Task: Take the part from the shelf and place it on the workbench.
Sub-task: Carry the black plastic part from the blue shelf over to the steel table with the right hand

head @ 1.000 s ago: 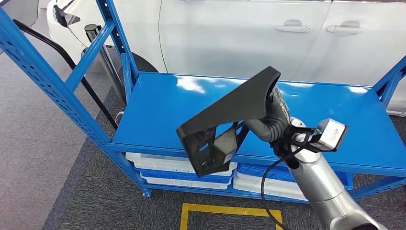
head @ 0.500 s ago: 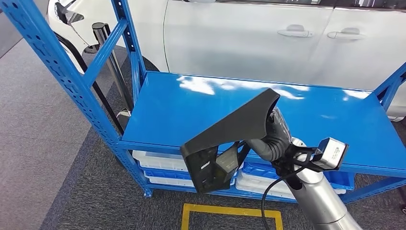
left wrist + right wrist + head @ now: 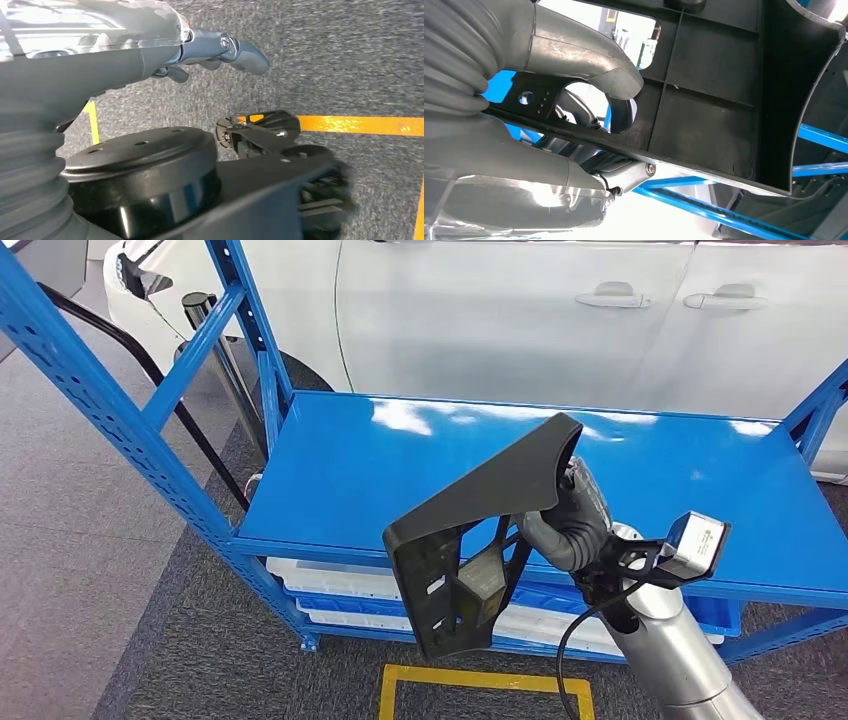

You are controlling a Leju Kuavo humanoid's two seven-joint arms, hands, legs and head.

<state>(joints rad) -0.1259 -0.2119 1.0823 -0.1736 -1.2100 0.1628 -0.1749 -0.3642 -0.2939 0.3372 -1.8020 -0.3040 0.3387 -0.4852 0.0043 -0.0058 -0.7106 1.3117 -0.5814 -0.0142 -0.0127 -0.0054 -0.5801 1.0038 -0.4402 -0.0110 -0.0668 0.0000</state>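
A blue shelf (image 3: 690,490) is seen across the middle of the head view, its upper deck bare and glossy, with white trays (image 3: 340,585) stacked on the level beneath. A white car (image 3: 500,320) stands behind it along the top of the frame, and a yellow floor marking (image 3: 480,678) is seen at the bottom centre on grey carpet (image 3: 130,570).

The black part (image 3: 475,510) is held in the air in front of the shelf's front edge, lower centre of the frame, touching no surface; its perforated plate hangs down over the trays. It is gripped by the right hand (image 3: 570,515), whose fingers are closed around the part's upper end. In the right wrist view the thumb (image 3: 599,60) is hooked through an opening in the part (image 3: 704,100). The left hand (image 3: 220,50) is seen above the carpet with fingers loosely extended and nothing held.

Compared with half a second ago, the whole view has shifted slightly, and the part is seen a little lower.
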